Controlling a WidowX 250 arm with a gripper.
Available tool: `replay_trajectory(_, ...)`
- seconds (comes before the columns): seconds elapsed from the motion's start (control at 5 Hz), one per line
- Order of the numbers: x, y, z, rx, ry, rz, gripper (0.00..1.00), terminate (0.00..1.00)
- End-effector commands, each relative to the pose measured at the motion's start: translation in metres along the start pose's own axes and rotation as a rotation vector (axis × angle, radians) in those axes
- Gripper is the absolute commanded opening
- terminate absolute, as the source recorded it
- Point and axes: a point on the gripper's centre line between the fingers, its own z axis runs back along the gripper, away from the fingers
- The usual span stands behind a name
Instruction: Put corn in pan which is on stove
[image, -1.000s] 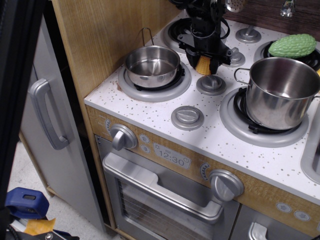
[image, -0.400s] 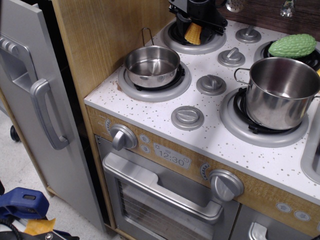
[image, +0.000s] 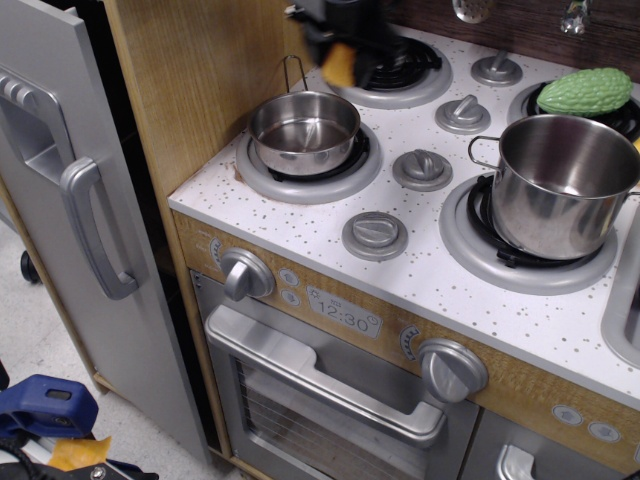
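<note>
The small shiny steel pan (image: 304, 131) sits empty on the front left burner of the toy stove (image: 400, 250), its wire loop handle pointing to the back. My black gripper (image: 338, 48) is at the top edge of the view, above and just behind the pan, blurred by motion. It is shut on the yellow corn (image: 339, 63), which hangs point down in the air between the fingers.
A taller steel pot (image: 560, 185) stands on the front right burner. A green bumpy toy vegetable (image: 585, 90) lies on the back right burner. Grey knobs (image: 375, 235) dot the stove top. A wooden wall (image: 200, 70) rises left of the pan.
My gripper has lifted the corn off the stove top near the middle knobs and carried it up and to the left, to a spot above the pan's back edge.
</note>
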Motion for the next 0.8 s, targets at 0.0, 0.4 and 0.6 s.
replay_trajectory(0.0,0.001,0.019,0.035,0.031,-0.098,0.042,1.0,0.0)
replay_trajectory(0.4,-0.01,0.019,0.036,-0.003,-0.094,0.052,1.0,0.0)
replay_trajectory(0.6,-0.01,0.019,0.036,-0.003,-0.094,0.052,1.0,1.0)
